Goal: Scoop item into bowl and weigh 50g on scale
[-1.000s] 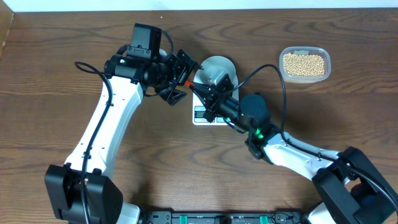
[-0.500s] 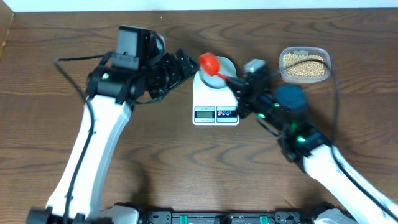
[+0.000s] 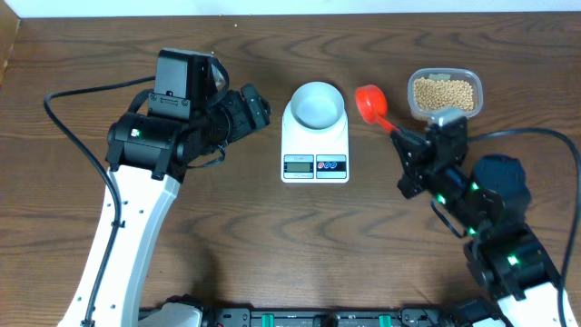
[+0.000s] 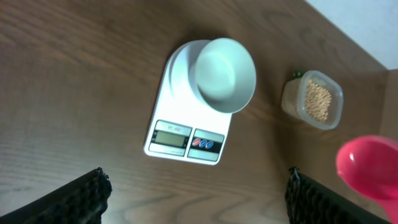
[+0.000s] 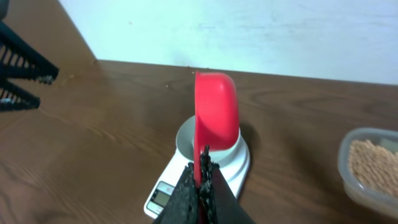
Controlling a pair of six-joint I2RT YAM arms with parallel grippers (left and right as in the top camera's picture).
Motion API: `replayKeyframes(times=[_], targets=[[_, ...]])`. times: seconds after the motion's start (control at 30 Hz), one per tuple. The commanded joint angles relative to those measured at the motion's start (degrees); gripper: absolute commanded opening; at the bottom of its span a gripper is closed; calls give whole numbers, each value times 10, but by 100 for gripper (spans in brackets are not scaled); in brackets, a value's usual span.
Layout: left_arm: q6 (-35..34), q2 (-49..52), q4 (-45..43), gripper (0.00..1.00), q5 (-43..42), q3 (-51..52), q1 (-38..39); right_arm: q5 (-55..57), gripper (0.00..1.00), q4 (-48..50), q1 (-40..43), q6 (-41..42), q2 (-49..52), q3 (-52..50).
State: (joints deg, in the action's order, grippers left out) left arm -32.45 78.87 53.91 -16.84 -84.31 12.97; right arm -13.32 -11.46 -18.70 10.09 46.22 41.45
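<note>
The white scale [image 3: 315,150] sits mid-table with the pale bowl [image 3: 316,103] on it; I see no beans in the bowl. My right gripper [image 3: 404,138] is shut on the handle of a red scoop [image 3: 370,102], held in the air between the scale and the clear tub of beans [image 3: 444,93]. In the right wrist view the scoop [image 5: 216,112] stands on edge above the fingers [image 5: 203,165], and no beans show in it. My left gripper [image 3: 259,107] hangs open left of the scale. In its own view the fingers [image 4: 198,182] are wide apart above bare wood, with the bowl [image 4: 225,74] ahead.
The tub [image 4: 317,101] stands at the back right, close to the table's far edge. The right arm's cable [image 3: 545,136] loops over the right side. Bare wood lies in front of the scale.
My right gripper has carried the red scoop from over the bowl to the right, towards the tub. The left gripper has drawn back leftwards from the scale, still open.
</note>
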Motion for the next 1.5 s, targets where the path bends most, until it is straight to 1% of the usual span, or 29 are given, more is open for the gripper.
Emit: replayKeyframes(times=[0.0,0.13,0.27,0.3,0.33,0.37,0.4,0.43,0.53,0.7,0.83,1.0,1.13,1.3,1.47], targets=[[28,3,7,91,15,-10,1,12,1,-27,7,6,-29,5],[96,4,8,92,15,-9,3,12,1,-62,7,3,-50,5],[163,8,9,91,15,-6,17,24,1,-76,7,-20,-50,5],[176,10,9,87,16,-5,23,29,1,-78,7,-20,-49,5],[181,14,9,66,27,-4,30,36,1,-81,7,-20,-46,5],[183,18,9,39,47,-3,38,43,1,-83,7,-20,-44,5],[183,23,9,9,73,-3,47,49,1,-85,7,-20,-40,5],[183,31,9,8,99,-3,58,56,1,-85,7,-20,-37,5],[183,56,2,7,136,-3,86,75,1,-86,7,-20,-25,5],[231,112,-8,7,139,-3,130,134,1,-92,7,5,-13,5],[245,158,-11,7,148,-3,152,153,1,-99,18,6,-9,5],[245,207,-16,7,195,-3,180,152,1,-108,55,6,-9,5],[245,220,-24,7,224,-3,206,131,1,-111,96,6,-4,5],[245,220,-28,7,227,2,216,76,1,-111,142,6,11,5],[245,220,-67,7,206,40,216,58,1,-111,164,6,21,5]])
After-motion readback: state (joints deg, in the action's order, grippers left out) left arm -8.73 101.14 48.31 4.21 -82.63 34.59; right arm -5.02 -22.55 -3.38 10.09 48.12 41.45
